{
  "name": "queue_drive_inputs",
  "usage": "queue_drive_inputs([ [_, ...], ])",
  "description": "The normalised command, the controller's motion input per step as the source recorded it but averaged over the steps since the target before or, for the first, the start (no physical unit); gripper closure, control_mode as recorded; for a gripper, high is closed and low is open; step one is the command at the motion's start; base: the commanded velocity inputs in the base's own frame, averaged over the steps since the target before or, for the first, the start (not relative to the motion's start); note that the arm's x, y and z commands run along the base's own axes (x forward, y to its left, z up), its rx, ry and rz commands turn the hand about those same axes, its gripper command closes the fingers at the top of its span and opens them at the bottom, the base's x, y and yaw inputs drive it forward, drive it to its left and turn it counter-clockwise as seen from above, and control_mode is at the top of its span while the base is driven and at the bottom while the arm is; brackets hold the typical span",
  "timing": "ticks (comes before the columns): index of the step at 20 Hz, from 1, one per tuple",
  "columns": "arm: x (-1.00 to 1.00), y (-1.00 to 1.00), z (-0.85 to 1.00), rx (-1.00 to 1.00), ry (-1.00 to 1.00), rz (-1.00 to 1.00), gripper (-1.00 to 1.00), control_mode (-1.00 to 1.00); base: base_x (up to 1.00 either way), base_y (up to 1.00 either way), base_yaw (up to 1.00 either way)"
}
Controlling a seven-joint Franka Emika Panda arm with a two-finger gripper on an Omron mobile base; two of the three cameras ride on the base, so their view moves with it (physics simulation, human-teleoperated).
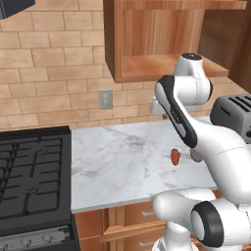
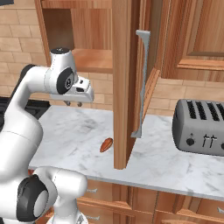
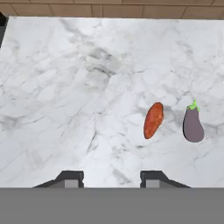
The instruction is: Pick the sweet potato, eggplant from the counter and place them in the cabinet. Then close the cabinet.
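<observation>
The cabinet [image 2: 92, 59] stands open above and beyond my gripper [image 3: 111, 178], the counter [image 3: 65, 109] spreads below it, and with fingers spread and empty I hover high to survey the sweet potato [image 3: 153, 120] ahead-right, the eggplant [image 3: 193, 126] just right of it.

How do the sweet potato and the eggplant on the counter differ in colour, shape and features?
The sweet potato is orange-red; the eggplant is dull purple. The sweet potato is a slim oval lying at a slant, while the eggplant is plumper and pear-shaped. The eggplant has a green stem cap; the sweet potato has none. Both are small, lie side by side on the marble counter, and are ungripped.
</observation>
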Motion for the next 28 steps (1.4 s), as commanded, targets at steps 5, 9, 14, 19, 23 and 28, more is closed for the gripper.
queue_drive_inputs([
  [5, 0.0, 0.0, -0.15, -0.02, 0.0, 0.0, -1.0, -1.0, 0.0, 0.0, 0.0],
  [9, -0.05, -0.34, -0.31, 0.05, 0.0, -0.02, -1.0, -1.0, 0.0, 0.0, 0.0],
  [14, 0.0, -0.66, -0.38, 0.11, 0.0, -0.08, -1.0, -1.0, 0.0, 0.0, 0.0],
  [19, 0.08, -0.51, -0.5, 0.08, 0.0, -0.09, -1.0, -1.0, 0.0, 0.0, 0.0],
  [23, 0.19, -0.25, -0.58, 0.01, 0.0, -0.06, -1.0, -1.0, 0.0, 0.0, 0.0],
  [28, 0.27, -0.05, -0.6, 0.0, 0.0, -0.03, -1.0, -1.0, 0.0, 0.0, 0.0],
])
